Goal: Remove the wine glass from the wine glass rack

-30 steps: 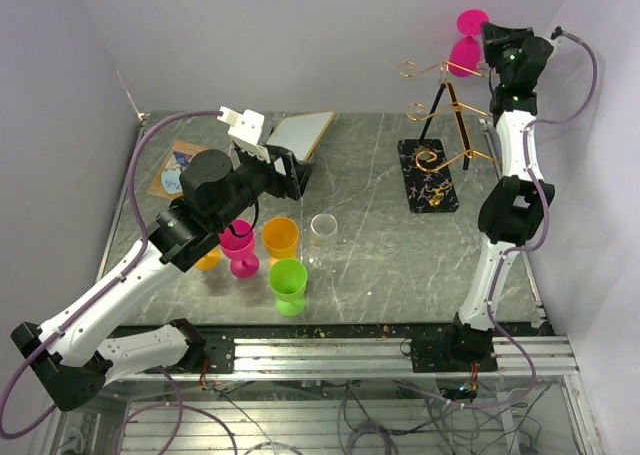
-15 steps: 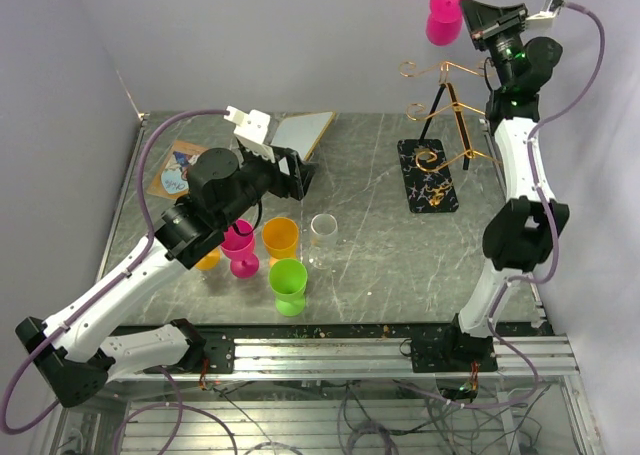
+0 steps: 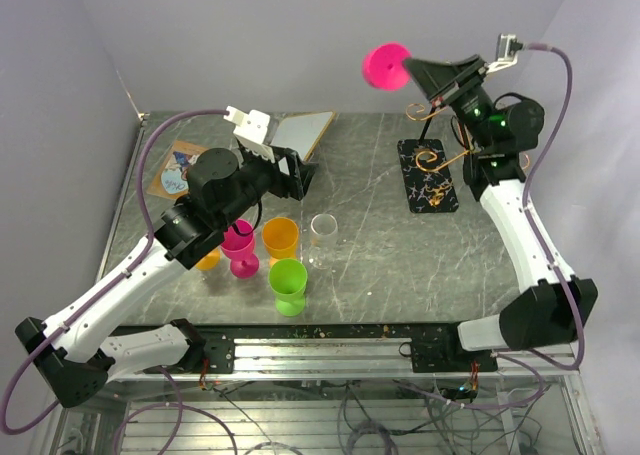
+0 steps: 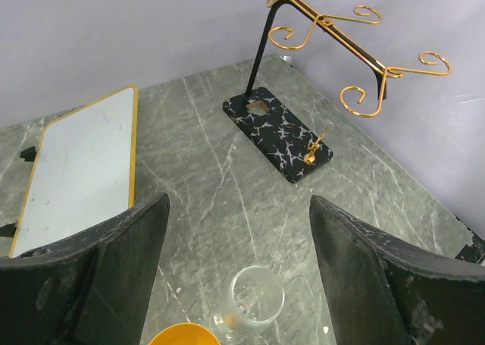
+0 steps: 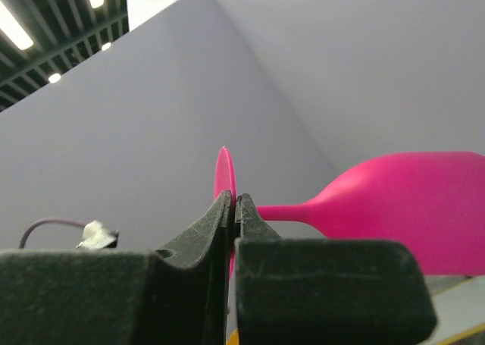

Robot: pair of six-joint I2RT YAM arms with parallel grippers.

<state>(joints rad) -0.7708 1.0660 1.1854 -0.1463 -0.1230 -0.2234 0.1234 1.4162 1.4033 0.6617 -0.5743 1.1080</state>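
Observation:
My right gripper [image 3: 412, 72] is shut on the flat foot of a pink wine glass [image 3: 385, 65] and holds it in the air, up and left of the wine glass rack [image 3: 440, 155]. In the right wrist view the glass [image 5: 402, 205] lies sideways, its foot pinched between my fingertips [image 5: 233, 205]. The rack, gold wire arms on a black veined base, also shows in the left wrist view [image 4: 318, 72] with bare arms. My left gripper [image 3: 290, 175] is open and empty over the table's left middle.
A clear glass [image 3: 323, 230], orange [image 3: 281, 238], green [image 3: 288, 283] and pink [image 3: 238, 245] cups stand near the left gripper. A gold-framed mirror [image 3: 303, 132] and a card [image 3: 175, 170] lie at the back left. Walls close in behind and right.
My right gripper has lifted the pink glass off the rack's top arm and swung it left and toward me, clear of the rack. The left arm has not moved.

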